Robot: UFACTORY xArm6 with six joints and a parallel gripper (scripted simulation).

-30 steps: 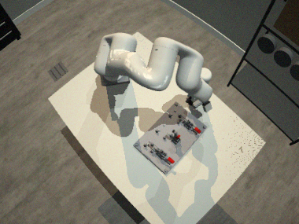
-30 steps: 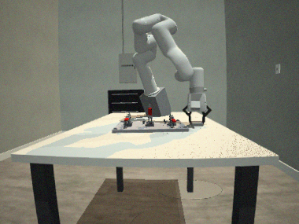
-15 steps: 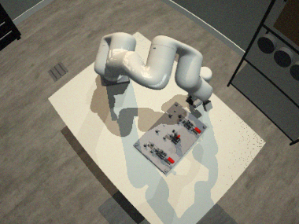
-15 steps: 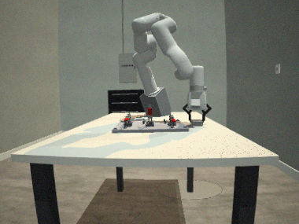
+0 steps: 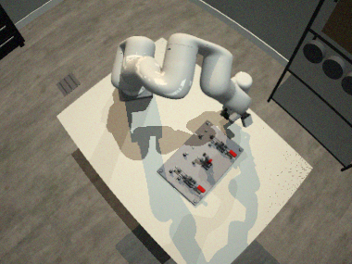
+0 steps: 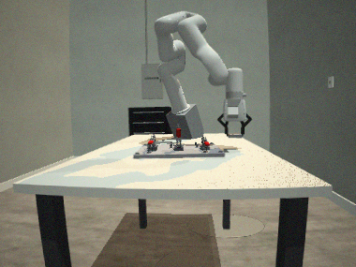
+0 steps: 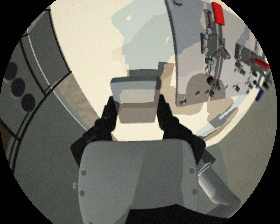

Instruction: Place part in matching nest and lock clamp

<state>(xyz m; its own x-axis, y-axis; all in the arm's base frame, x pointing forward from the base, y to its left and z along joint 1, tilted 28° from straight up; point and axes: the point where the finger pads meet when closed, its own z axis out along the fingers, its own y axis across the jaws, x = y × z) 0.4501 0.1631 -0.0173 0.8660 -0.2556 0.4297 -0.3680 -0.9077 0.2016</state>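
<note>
Holding the block (image 7: 134,100) tight between my two fingers, my gripper (image 6: 233,131) is partly closed on it, up above the table (image 6: 262,174), beside the plate (image 5: 200,164).

Glossy white arm (image 5: 185,70), matt grey metal fixture plate (image 5: 181,169), speckled matt table (image 5: 273,177).

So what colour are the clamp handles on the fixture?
Red, on all three clamp handles; the top view shows them best.
</note>
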